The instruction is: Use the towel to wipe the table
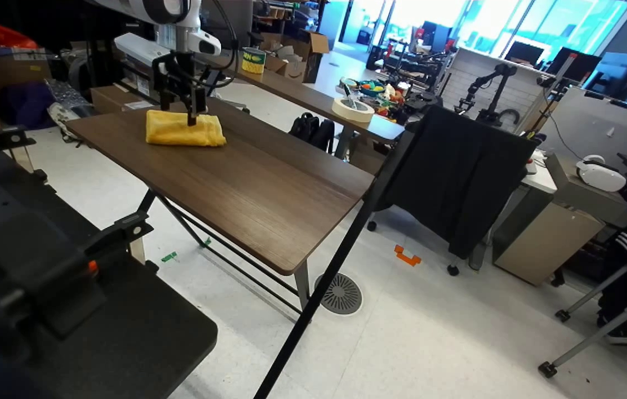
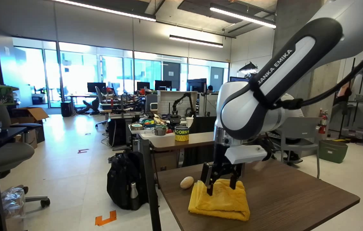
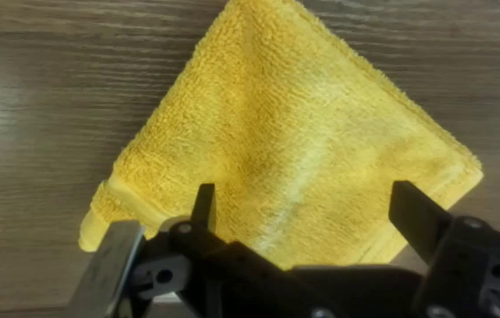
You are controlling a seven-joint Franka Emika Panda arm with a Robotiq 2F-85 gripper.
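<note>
The mustard-yellow towel (image 1: 184, 134) lies folded and slightly rumpled on the dark brown table (image 1: 269, 194), near one end of it. In an exterior view the towel (image 2: 221, 205) lies beside a small tan rounded object (image 2: 186, 182) on the table (image 2: 290, 195). My gripper (image 2: 221, 190) points down over the towel with its fingers spread apart. In the wrist view the towel (image 3: 298, 119) spans the gap between the open fingertips (image 3: 303, 184), and nothing is pinched. I cannot tell whether the fingertips touch the cloth. The gripper also shows in an exterior view (image 1: 178, 115).
A second tabletop (image 1: 302, 101) beside the table holds a corn can (image 1: 253, 62) and a tape roll (image 1: 353, 110). A black fabric-draped cart (image 1: 446, 177) stands past the table's far end. A black backpack (image 2: 126, 181) is on the floor. A dark post (image 2: 151, 186) stands by the table.
</note>
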